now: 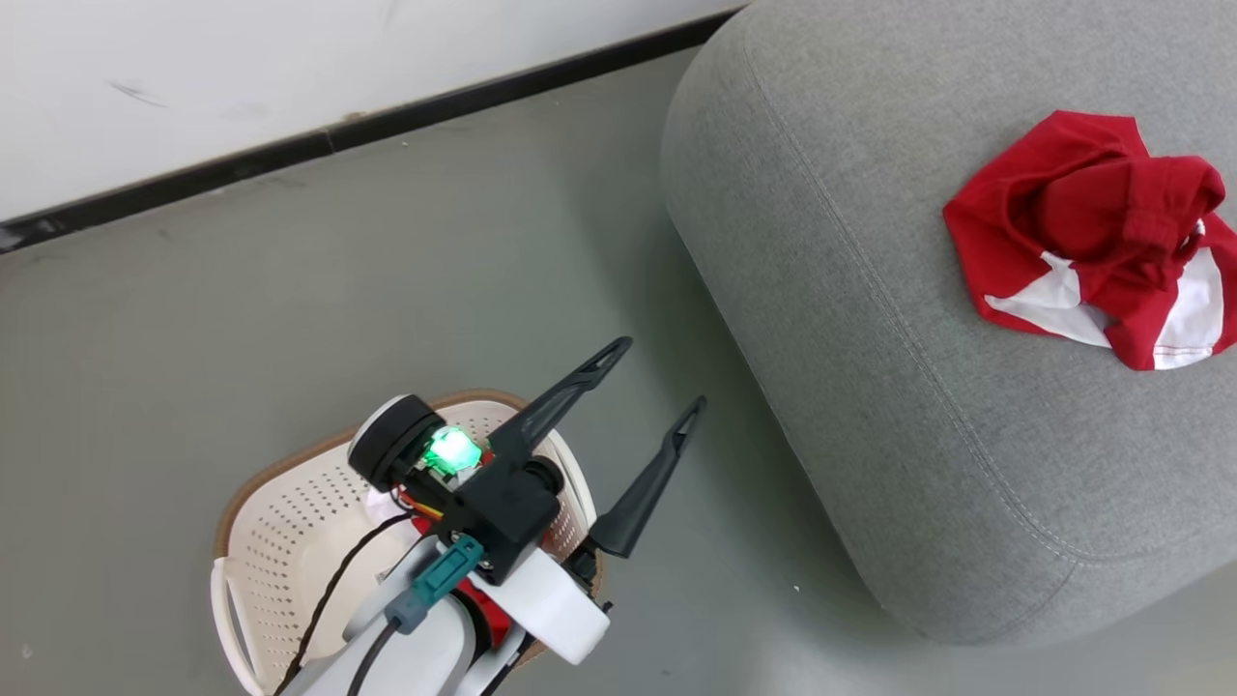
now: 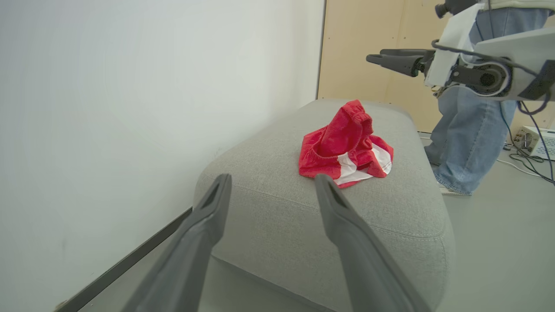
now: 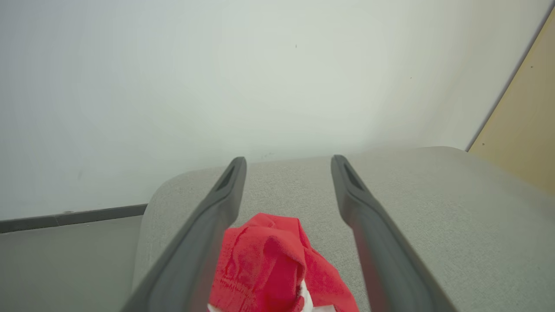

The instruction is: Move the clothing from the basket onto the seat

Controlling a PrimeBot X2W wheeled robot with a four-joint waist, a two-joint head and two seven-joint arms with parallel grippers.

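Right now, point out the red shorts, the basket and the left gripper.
red shorts (image 1: 1082,213), head view, the middle of the crumpled red fabric.
basket (image 1: 290,527), head view, its bare perforated inner wall.
left gripper (image 1: 657,375), head view, midway between its two open fingertips.

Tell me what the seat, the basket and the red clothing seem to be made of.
Seat: grey woven upholstery fabric, matte; the weave and stitched seams show. Basket: likely moulded plastic, cream, smooth, with rows of holes. Clothing: thin soft cloth, judging by its crumpled folds; fibre unclear.
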